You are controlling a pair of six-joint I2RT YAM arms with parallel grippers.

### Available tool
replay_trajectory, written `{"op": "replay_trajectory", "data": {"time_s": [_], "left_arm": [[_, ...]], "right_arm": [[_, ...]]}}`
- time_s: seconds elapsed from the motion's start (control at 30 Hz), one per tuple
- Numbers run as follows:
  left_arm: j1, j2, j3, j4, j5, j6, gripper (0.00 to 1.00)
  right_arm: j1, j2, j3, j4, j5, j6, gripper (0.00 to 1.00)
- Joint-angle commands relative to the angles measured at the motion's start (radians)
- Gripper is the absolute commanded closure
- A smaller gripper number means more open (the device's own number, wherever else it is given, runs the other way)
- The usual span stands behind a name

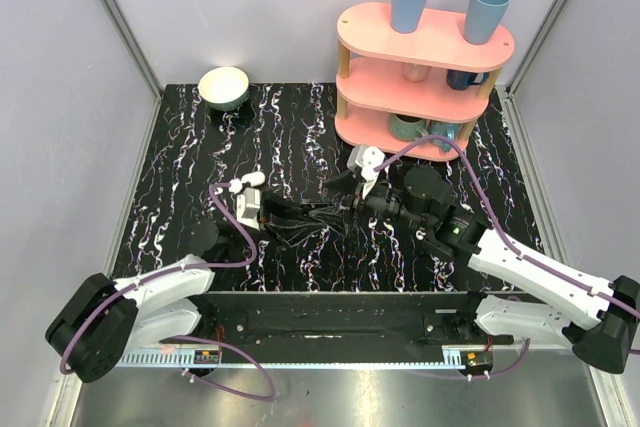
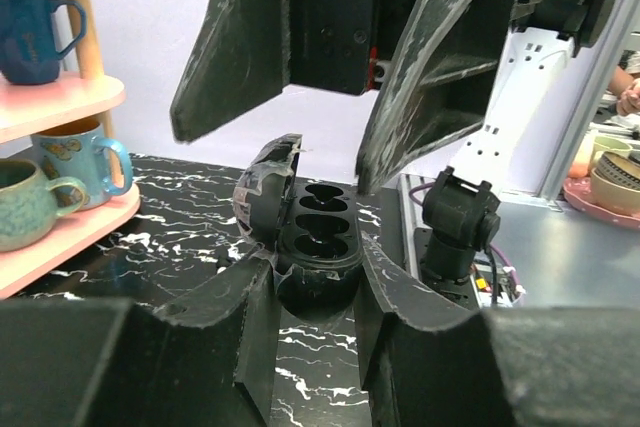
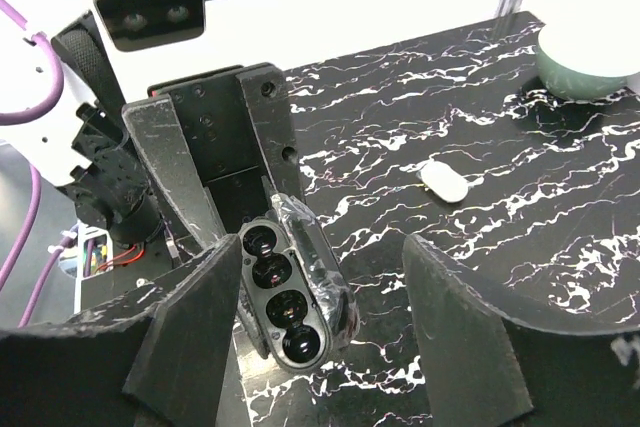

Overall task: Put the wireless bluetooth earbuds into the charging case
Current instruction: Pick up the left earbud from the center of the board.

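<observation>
Case: charging case (image 2: 315, 232) sat open, wells facing up, between the two arms.
Left tool (image 2: 315, 275): you kept it clenched on the case's lower shell, steadying it for loading.
Right tool (image 2: 288, 152): released, empty, poised just above the wells.
Loose piece: white oval piece (image 3: 443, 181) lay well apart on the surface (image 3: 540, 137); whether it was a bud, you couldn't tell.

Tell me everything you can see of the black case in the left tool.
The black glossy plastic hinged case is open, its lid tipped up along one long side. The tray shows a row of rounded dark recesses that look empty. The left tool clamps its base from both sides; the right tool stands open around it.
</observation>
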Motion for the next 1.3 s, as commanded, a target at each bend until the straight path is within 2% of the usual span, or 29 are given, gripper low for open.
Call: {"op": "replay_trajectory", "data": {"time_s": [0.0, 0.13, 0.23, 0.33, 0.37, 0.47, 0.57, 0.6, 0.63, 0.77, 0.87, 0.97, 1.1, 1.27], "left_arm": [[0.006, -0.013, -0.021, 0.344, -0.065, 0.074, 1.00], [0.006, -0.022, -0.056, 0.342, -0.135, 0.108, 1.00], [0.006, -0.041, -0.082, 0.333, -0.198, 0.156, 1.00], [0.006, -0.076, -0.092, 0.303, -0.216, 0.196, 1.00], [0.006, -0.087, -0.093, 0.295, -0.221, 0.203, 1.00], [0.006, -0.131, -0.098, 0.253, -0.238, 0.226, 1.00], [0.006, -0.177, -0.093, 0.204, -0.227, 0.243, 1.00], [0.006, -0.186, -0.092, 0.198, -0.224, 0.243, 1.00], [0.006, -0.202, -0.092, 0.195, -0.217, 0.240, 1.00], [0.006, -0.231, -0.090, 0.196, -0.201, 0.229, 1.00], [0.004, -0.243, -0.090, 0.198, -0.191, 0.223, 1.00], [0.006, -0.245, -0.089, 0.203, -0.175, 0.214, 1.00], [0.004, -0.254, -0.093, 0.201, -0.160, 0.211, 1.00], [0.004, -0.260, -0.098, 0.197, -0.155, 0.211, 1.00]], "right_arm": [[0.006, -0.053, -0.016, 0.094, 0.060, 0.028, 0.25], [0.006, -0.105, -0.038, 0.109, 0.161, 0.077, 0.23], [0.006, -0.154, -0.058, 0.105, 0.293, 0.114, 0.18], [0.006, -0.197, -0.069, 0.062, 0.495, 0.175, 0.14], [0.006, -0.203, -0.067, 0.034, 0.631, 0.192, 0.13], [0.001, -0.216, -0.052, -0.130, 0.878, 0.266, 0.12], [-0.040, -0.237, -0.055, -0.335, 0.997, 0.376, 0.14], [-0.060, -0.243, -0.058, -0.378, 0.998, 0.459, 0.13], [-0.135, -0.254, -0.065, -0.424, 0.981, 0.505, 0.13], [-0.348, -0.249, -0.124, -0.578, 0.716, 0.634, 0.18], [-0.456, -0.199, -0.176, -0.616, 0.573, 0.692, 0.26], [-0.526, -0.156, -0.239, -0.609, 0.486, 0.731, 0.29], [-0.609, -0.142, -0.311, -0.572, 0.485, 0.766, 0.35], [-0.705, -0.099, -0.351, -0.459, 0.447, 0.704, 0.47]]}}
